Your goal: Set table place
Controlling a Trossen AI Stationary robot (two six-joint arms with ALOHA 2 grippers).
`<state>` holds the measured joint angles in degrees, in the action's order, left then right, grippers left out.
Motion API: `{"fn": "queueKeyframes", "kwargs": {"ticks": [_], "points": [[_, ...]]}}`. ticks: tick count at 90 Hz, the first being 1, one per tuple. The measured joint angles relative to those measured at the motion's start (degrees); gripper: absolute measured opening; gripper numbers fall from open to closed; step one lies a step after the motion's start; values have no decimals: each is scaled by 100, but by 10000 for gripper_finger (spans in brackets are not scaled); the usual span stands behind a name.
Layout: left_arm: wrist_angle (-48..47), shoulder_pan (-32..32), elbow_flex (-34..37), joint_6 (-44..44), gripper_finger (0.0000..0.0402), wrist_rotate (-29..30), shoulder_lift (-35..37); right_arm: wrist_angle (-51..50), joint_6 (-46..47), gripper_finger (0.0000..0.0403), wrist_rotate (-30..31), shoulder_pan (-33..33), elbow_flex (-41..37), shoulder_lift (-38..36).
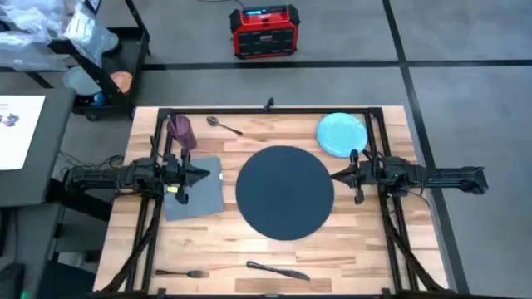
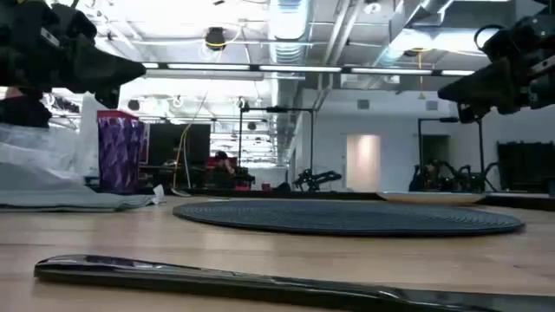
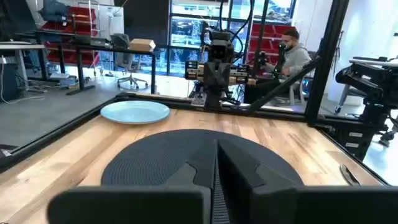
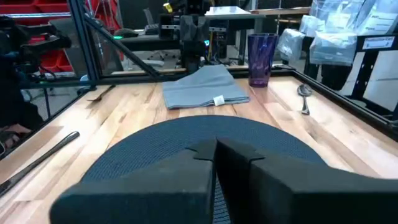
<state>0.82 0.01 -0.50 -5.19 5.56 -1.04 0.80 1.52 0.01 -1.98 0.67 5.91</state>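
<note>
The scene is evenly and brightly lit from overhead. In the low view, long ceiling light strips [image 2: 217, 74] are seen glaring white, and both arms are reduced to dark silhouettes against them. The knife [image 2: 217, 279] lying nearest that camera is blurred. Only soft, faint shadows are cast on the bench [image 1: 349, 241]. In both wrist views the near fingers are rendered out of focus.

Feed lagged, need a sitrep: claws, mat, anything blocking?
Left claw shut, over napkin. Right claw shut, at mat's edge, empty. Mat flat, centre table, bare. Plate, cup, spoon, fork, knife all off mat.
</note>
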Motion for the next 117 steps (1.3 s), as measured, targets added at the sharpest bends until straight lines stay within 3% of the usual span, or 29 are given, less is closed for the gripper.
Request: {"fn": "queueKeyframes", "kwargs": {"ticks": [68,89,117], "points": [[2,0,1,-6,0,0,0,2,0,0,-2,0,0,2],[210,2,-25,-811,0,48,2,0,0,0,-1,0,0,2],[90,2,-70,-540,0,20,1,2,0,0,-1,0,0,0]]}}
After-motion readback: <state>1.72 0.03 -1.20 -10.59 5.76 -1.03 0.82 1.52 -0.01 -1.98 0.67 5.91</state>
